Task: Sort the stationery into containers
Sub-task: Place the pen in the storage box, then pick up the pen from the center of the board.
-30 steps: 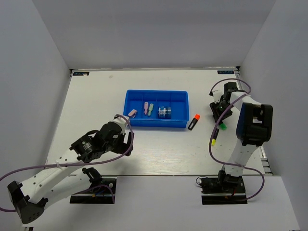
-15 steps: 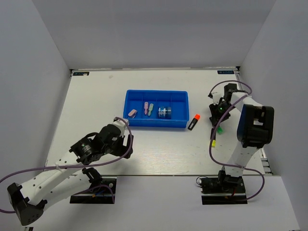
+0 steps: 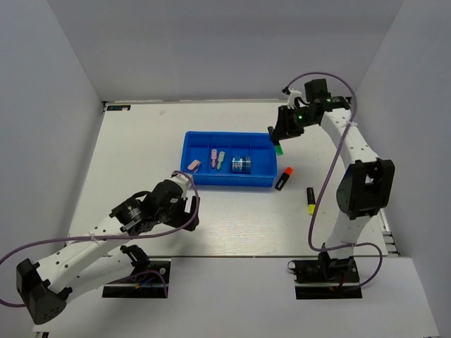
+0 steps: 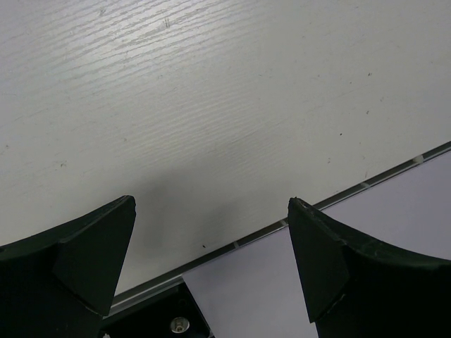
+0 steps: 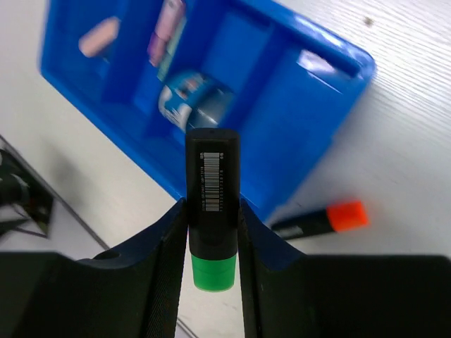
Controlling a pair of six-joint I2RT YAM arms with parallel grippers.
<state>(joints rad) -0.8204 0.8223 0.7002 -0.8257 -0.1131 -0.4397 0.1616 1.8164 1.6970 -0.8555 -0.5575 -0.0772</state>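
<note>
My right gripper (image 3: pixel 279 138) is shut on a black highlighter with a green cap (image 5: pixel 211 204) and holds it in the air over the right end of the blue tray (image 3: pixel 262 156), cap toward the table's front edge. The tray holds a pink eraser (image 3: pixel 195 165), pastel pieces (image 3: pixel 216 158) and a blue tape roll (image 3: pixel 241 165). An orange-capped highlighter (image 3: pixel 283 179) and a yellow-capped one (image 3: pixel 310 200) lie on the table to the tray's right. My left gripper (image 4: pixel 211 260) is open with nothing in it, low over the table near the front edge.
Grey walls enclose the white table (image 3: pixel 141 148) on three sides. The table's front edge (image 4: pixel 338 193) runs just below the left gripper. The right arm's purple cable (image 3: pixel 331 169) loops above the yellow-capped highlighter.
The right gripper closed on the green-capped highlighter at the table's right, lifted it and carried it far-left to the tray's right end. The left arm drew back slightly toward the front edge.
</note>
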